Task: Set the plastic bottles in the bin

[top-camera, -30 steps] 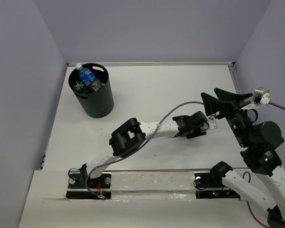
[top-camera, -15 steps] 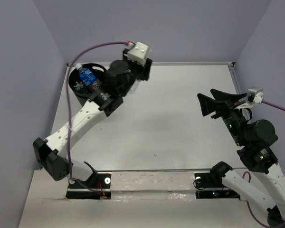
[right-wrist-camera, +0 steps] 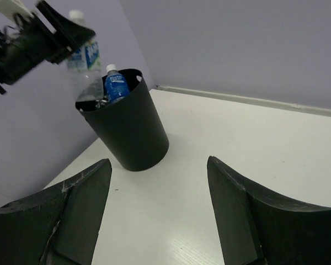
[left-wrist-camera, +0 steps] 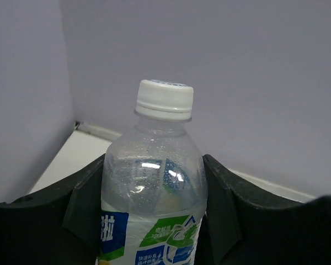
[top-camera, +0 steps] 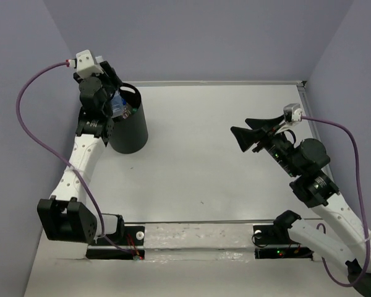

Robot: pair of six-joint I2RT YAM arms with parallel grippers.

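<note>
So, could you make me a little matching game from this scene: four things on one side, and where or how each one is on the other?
Things:
1. white-capped bottle
2. blue-labelled bottle
3. bin
4. right jaws

States:
a. open, holding nothing
b. black, standing upright
c. sticking out of the bin's top
d. gripped in the left jaws

Pairs: 1-d, 2-c, 3-b, 4-a

Between the matt black plastic left fingers [left-wrist-camera: 83, 204], the clear glossy plastic bottle [left-wrist-camera: 154, 182] has a smooth white cap and a shiny printed label. The right fingers [right-wrist-camera: 71, 215] show fine scratches. Ahead of them, the tall black plastic bin [right-wrist-camera: 129, 130] looks smooth and matt, and the white counter [right-wrist-camera: 220, 182] has a soft sheen.
</note>
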